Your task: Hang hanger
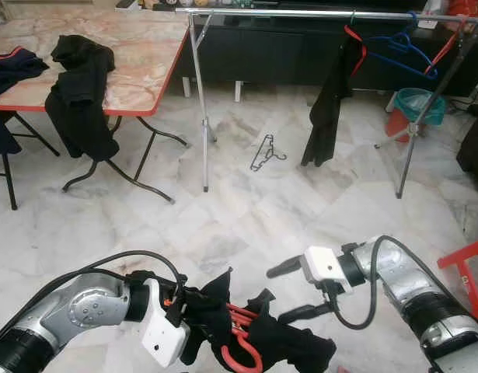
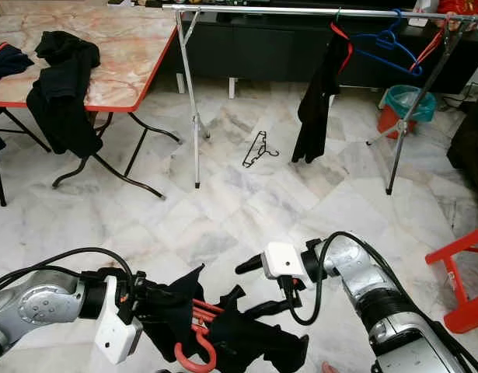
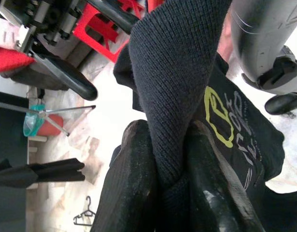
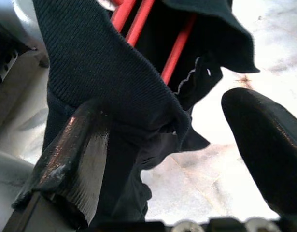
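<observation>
Marble floor (image 1: pixel 246 210) | left gripper (image 3: pixel 172 159) pinching black garment (image 1: pixel 289 342) on red hanger (image 1: pixel 242 353) | right gripper (image 1: pixel 289 291) spread beside it

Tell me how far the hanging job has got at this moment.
Done: one black garment already hangs on the rail. In hand: the left gripper is clamped on a black shirt threaded with a red hanger; the right gripper is open beside the cloth. Left: carrying it to the rail and hooking it on.
</observation>
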You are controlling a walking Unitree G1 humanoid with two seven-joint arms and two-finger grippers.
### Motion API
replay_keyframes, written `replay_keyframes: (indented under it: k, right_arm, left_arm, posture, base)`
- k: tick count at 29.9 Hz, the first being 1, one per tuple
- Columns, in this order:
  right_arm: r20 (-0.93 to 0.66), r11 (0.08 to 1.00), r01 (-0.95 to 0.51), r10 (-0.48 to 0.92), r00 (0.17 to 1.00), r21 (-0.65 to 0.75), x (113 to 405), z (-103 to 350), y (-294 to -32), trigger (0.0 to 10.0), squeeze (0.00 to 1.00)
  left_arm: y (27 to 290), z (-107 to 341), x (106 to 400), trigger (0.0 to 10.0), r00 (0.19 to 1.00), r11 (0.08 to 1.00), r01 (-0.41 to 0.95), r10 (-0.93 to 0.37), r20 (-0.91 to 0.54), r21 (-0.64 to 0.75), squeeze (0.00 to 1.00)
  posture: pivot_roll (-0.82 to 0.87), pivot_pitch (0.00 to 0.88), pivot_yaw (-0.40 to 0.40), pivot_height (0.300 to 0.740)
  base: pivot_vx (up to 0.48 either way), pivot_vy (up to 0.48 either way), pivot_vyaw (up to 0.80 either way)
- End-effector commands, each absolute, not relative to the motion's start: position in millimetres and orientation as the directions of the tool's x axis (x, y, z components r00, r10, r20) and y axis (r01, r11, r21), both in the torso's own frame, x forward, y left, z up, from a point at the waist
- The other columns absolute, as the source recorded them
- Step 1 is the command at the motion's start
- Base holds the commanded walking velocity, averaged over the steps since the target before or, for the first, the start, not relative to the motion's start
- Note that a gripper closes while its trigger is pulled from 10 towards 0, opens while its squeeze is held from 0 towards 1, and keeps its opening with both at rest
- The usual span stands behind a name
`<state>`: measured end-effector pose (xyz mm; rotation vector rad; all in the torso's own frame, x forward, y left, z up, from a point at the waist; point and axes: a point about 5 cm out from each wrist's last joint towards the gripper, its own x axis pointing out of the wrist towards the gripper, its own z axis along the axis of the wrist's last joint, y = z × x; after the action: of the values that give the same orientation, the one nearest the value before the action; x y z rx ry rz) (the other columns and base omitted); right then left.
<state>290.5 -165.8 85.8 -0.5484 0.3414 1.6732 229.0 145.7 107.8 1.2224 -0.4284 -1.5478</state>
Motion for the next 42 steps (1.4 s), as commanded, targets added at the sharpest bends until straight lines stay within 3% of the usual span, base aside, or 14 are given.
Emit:
replay_keyframes:
  k: [1,14,16,17,18,19,42]
  right_arm:
    - [-0.552,-0.203,-0.975,0.825,-0.121,-0.089,291,86,-165,10.0,0.0]
    - [-0.576,-0.272,-0.955,0.802,-0.158,-0.117,287,78,-159,10.0,0.0]
    - [-0.584,-0.279,-0.953,0.795,-0.162,-0.117,287,77,-159,9.5,0.0]
    - [-0.589,-0.286,-0.951,0.791,-0.166,-0.116,287,77,-159,7.8,0.0]
    - [-0.592,-0.291,-0.95,0.788,-0.17,-0.114,286,76,-159,3.0,0.0]
    - [-0.59,-0.289,-0.951,0.789,-0.169,-0.114,286,76,-159,0.0,0.0]
    - [-0.595,-0.291,-0.951,0.784,-0.176,-0.102,286,73,-160,0.0,0.0]
  left_arm:
    - [142,116,231,10.0,0.093,-0.351,0.49,-0.889,-0.449,0.798,0.0]
    - [131,126,228,10.0,0.079,-0.331,0.474,-0.907,-0.414,0.816,0.0]
    - [128,129,227,10.0,0.072,-0.331,0.464,-0.911,-0.407,0.822,0.0]
    - [127,131,227,10.0,0.07,-0.329,0.459,-0.912,-0.403,0.825,0.0]
    - [125,133,227,10.0,0.067,-0.326,0.453,-0.916,-0.396,0.83,0.0]
    - [124,134,226,10.0,0.063,-0.325,0.45,-0.917,-0.393,0.832,0.0]
    - [121,139,227,10.0,0.074,-0.32,0.459,-0.916,-0.395,0.829,0.0]
  posture:
    - [0.05,0.092,-0.026,0.74]
    - [0.06,0.092,-0.034,0.74]
    - [0.06,0.093,-0.036,0.74]
    - [0.06,0.093,-0.036,0.74]
    - [0.06,0.093,-0.036,0.74]
    - [0.07,0.093,-0.037,0.74]
    - [0.07,0.092,-0.035,0.74]
  base:
    - [0.0,0.0,0.0]
    - [0.0,0.0,0.0]
    - [0.0,0.0,0.0]
    - [0.0,0.0,0.0]
    - [0.0,0.0,0.0]
    - [0.0,0.0,0.0]
    - [0.0,0.0,0.0]
